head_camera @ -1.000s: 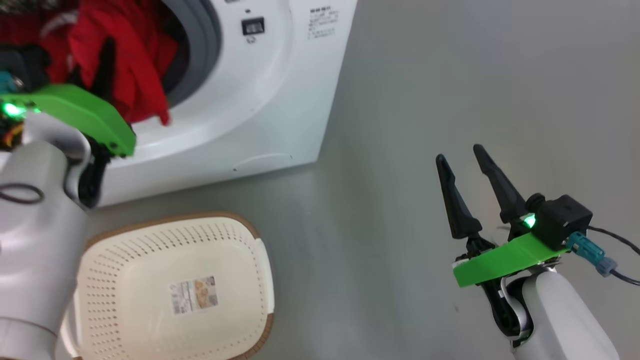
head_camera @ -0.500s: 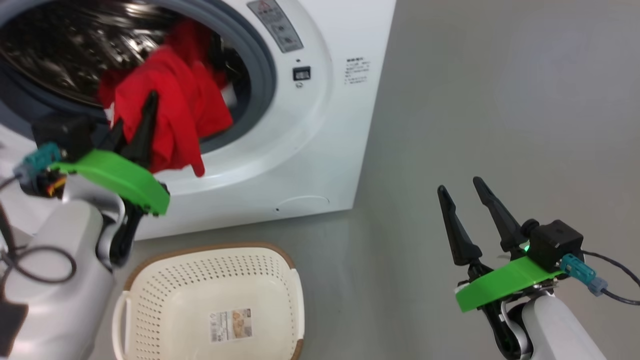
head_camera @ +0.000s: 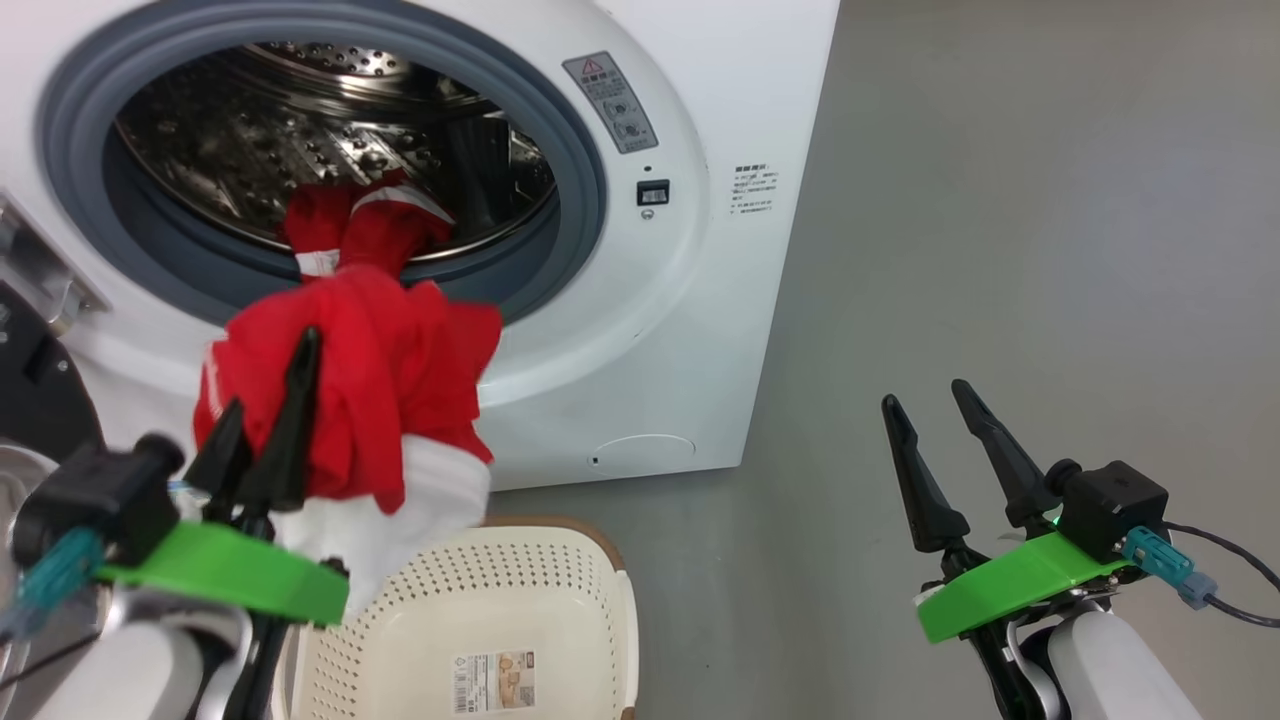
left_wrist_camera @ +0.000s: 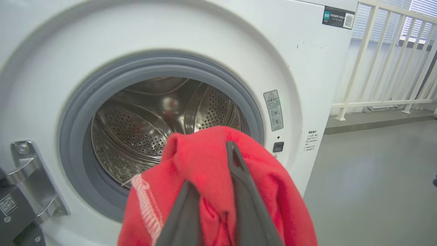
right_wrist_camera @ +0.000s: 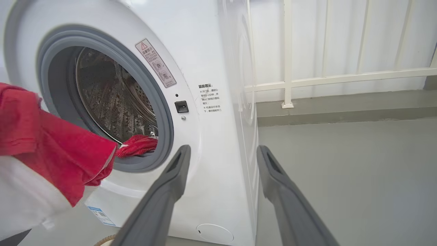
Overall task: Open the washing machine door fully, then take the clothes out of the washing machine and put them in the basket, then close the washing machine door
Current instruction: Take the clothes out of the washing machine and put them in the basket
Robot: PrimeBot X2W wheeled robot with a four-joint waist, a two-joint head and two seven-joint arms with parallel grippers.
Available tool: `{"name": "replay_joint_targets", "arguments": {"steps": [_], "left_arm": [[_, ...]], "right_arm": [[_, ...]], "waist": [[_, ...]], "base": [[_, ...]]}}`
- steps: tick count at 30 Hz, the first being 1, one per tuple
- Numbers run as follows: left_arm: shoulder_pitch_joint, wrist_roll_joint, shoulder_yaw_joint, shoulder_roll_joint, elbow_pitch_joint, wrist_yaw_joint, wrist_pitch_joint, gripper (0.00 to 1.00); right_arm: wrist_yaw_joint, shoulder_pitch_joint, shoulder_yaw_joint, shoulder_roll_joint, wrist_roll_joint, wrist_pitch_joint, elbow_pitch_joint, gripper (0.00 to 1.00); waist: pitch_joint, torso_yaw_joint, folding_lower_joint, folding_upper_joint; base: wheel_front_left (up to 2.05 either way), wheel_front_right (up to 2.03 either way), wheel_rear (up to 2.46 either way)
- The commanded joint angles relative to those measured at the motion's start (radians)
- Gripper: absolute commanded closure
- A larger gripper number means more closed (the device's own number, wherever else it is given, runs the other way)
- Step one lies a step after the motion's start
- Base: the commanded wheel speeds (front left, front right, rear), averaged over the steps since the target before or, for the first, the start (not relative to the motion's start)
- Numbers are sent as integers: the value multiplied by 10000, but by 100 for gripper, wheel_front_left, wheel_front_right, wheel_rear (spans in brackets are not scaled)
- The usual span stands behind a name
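Note:
My left gripper [head_camera: 270, 375] is shut on a bundle of red and white clothes [head_camera: 380, 380], held in front of the washing machine [head_camera: 700, 300] below its opening. In the left wrist view the gripper [left_wrist_camera: 209, 164] pinches the clothes [left_wrist_camera: 269, 191] before the steel drum [left_wrist_camera: 136, 133]. A further red part [head_camera: 350, 220] lies over the grey gasket and runs down into the held bundle. The cream basket [head_camera: 560, 600] stands on the floor just under and right of the bundle. The door's dark rim [head_camera: 35, 385] and metal hinge [head_camera: 40, 275] show at far left, swung open. My right gripper [head_camera: 922, 395] is open and holds nothing, off to the right.
Grey floor [head_camera: 1000, 250] stretches to the right of the machine. In the right wrist view, the open gripper [right_wrist_camera: 222, 148] points at the machine's front corner, with a white railing [right_wrist_camera: 286, 68] and a low step behind it.
The head camera has tilted up. My left gripper has drawn the red clothes out of the drum mouth, up and toward the basket. The right gripper has stayed open and in place.

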Motion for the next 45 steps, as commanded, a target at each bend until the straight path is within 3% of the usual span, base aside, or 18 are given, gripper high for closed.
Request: {"name": "replay_joint_targets", "arguments": {"steps": [1,5,12,17,32,38,45], "left_arm": [[-43,-23,581,544,-608,243,35,100],[865,-155,721,815,-1964,807,521,100],[1770,-264,388,571,-1375,799,301,100],[1902,-483,244,88,-63,312,-133,100],[382,-410,406,-1375,5848,-1901,-496,100],[-204,-174,902,-1631,7322,-2394,-499,100],[-729,-12,943,-1963,8793,-2674,-500,100]], "right_arm": [[71,-18,161,16,73,-63,-220,0],[71,-10,227,16,120,-63,-179,0],[71,-185,484,16,172,-63,-114,0],[71,-280,467,16,76,-63,-98,0],[71,-654,522,17,-110,-63,-411,0],[71,-844,548,17,-111,-63,-609,0],[71,-1012,586,17,-67,-63,-714,0]], "waist": [[-32,37,0,0],[-2,134,0,0],[199,20,0,0],[417,-177,0,0],[1547,-961,0,0],[2164,-1218,0,0],[2568,-1365,0,0]], "base": [[0,0,0],[0,0,0],[0,0,0],[0,0,0],[0,0,0],[0,0,0],[0,0,0]]}}
